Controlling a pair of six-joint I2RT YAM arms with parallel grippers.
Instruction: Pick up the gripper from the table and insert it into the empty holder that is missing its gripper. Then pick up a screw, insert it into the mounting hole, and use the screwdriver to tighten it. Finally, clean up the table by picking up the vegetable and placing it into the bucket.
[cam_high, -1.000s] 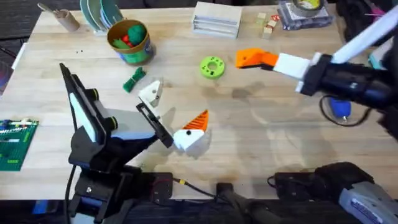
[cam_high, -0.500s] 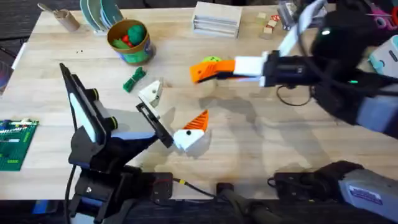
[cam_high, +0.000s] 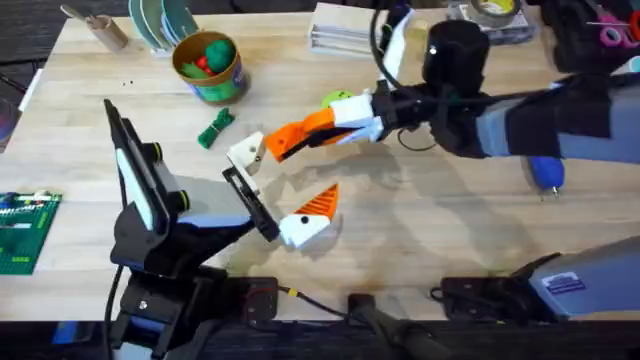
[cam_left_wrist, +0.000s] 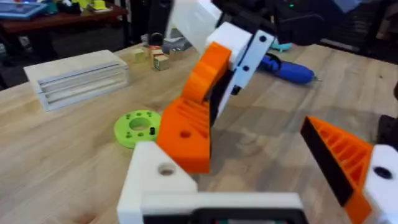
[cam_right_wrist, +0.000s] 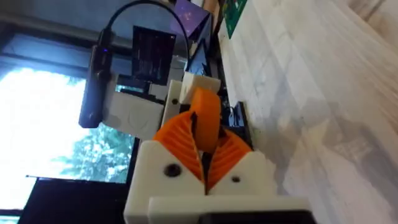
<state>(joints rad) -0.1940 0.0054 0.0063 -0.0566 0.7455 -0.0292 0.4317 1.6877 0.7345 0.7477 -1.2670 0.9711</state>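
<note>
One gripper (cam_high: 283, 142) at holder (cam_high: 243, 152)

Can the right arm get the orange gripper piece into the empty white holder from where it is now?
Probably yes: the right gripper holds the gripper piece right beside the empty holder, with nothing between them.

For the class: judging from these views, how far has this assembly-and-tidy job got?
Done: the right gripper has picked up the orange gripper. In hand: bringing it to the empty holder. Left: seating it, the screw, the screwdriver, and moving the vegetable into the bucket.
</note>
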